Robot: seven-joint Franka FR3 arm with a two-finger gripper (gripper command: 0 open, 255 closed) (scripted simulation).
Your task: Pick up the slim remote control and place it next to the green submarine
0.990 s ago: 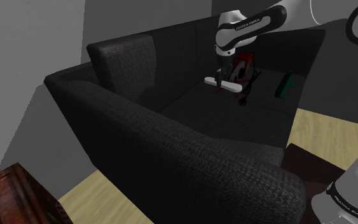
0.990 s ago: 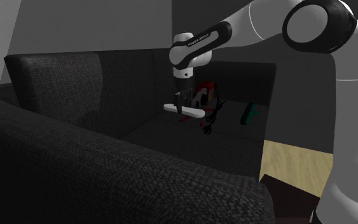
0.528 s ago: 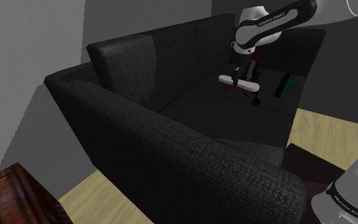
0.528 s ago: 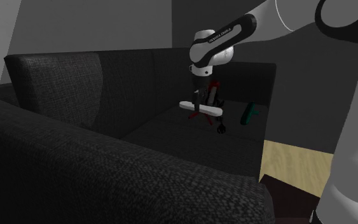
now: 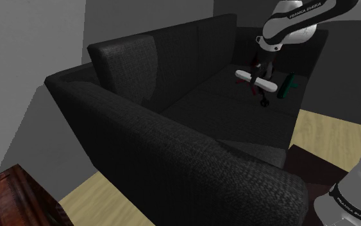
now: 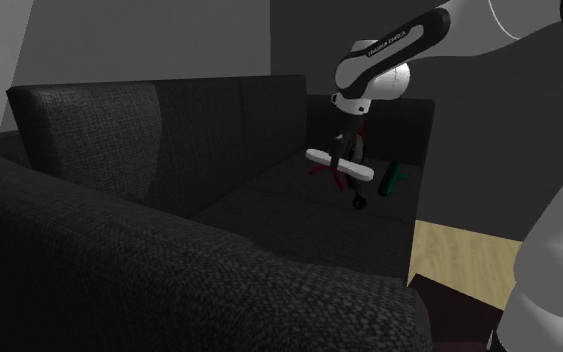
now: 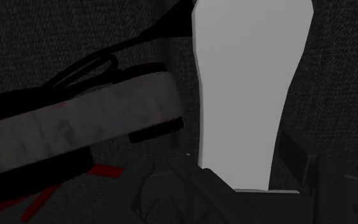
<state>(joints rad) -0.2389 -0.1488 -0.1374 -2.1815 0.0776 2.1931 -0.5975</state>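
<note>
the black gripper (image 5: pixel 254 81) is clamped narrow on the slim remote (image 5: pixel 256 82), a pale grey-white bar gripped near its middle and carried crosswise, apparently clear of the seat. in the second exterior view the gripper (image 6: pixel 342 163) points down from the white arm, and the remote (image 6: pixel 341 165) sticks out on both sides of it. in the wrist view the remote (image 7: pixel 247 89) runs straight out from between the two fingers (image 7: pixel 171 191). the green submarine (image 5: pixel 289 85) lies on the seat of the black sofa (image 5: pixel 172 147), near the remote's end on the shoulder view's right but apart from it; in the second exterior view the submarine (image 6: pixel 396 178) sits just past that end. the submarine is close to the seat's open edge, where the cushion drops to the pale wood floor (image 5: pixel 339 138). tall padded sofa walls close the seat in at the back and along the shoulder view's lower left, and bare cushion stretches from the gripper toward that view's left. under the remote lies a red and black tool (image 6: pixel 321 172) with a looping black cable, and the wrist view shows its grey band (image 7: pixel 75 127) beside the remote. counted: one remote, one submarine, one tool, one sofa, one dark wooden cabinet (image 5: pixel 6 196) at the shoulder view's lower left.
</note>
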